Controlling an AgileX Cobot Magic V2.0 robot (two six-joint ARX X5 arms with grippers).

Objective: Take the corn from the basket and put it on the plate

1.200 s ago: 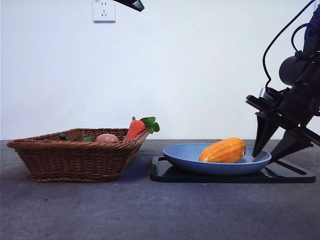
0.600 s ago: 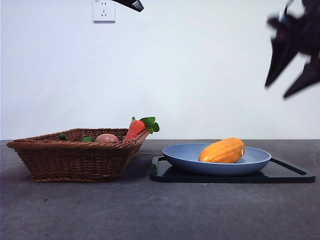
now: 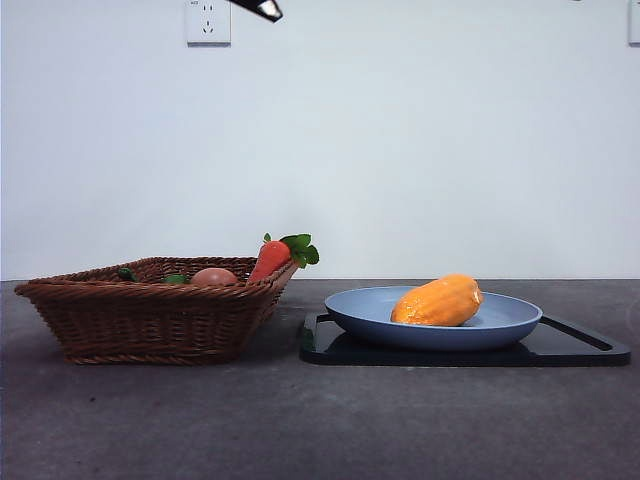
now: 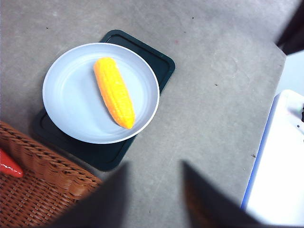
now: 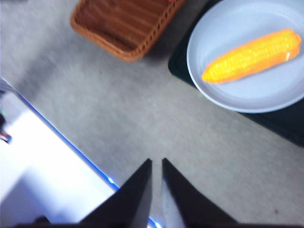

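Front view shows the corn [image 3: 437,301] lying on the plate [image 3: 510,325], right of the basket [image 3: 150,320], with the left end effector [image 4: 154,194] partly open and the right end effector [image 5: 156,164] nearly closed, both empty above the surface [image 3: 300,420].

Plain white wall [image 3: 400,140] behind everything, with a white power socket [image 3: 207,21] up near the top. The table [image 3: 300,420] is a dull grey, slightly speckled surface. Off its edge there's something white with a blue border [image 4: 280,166], maybe a bin.
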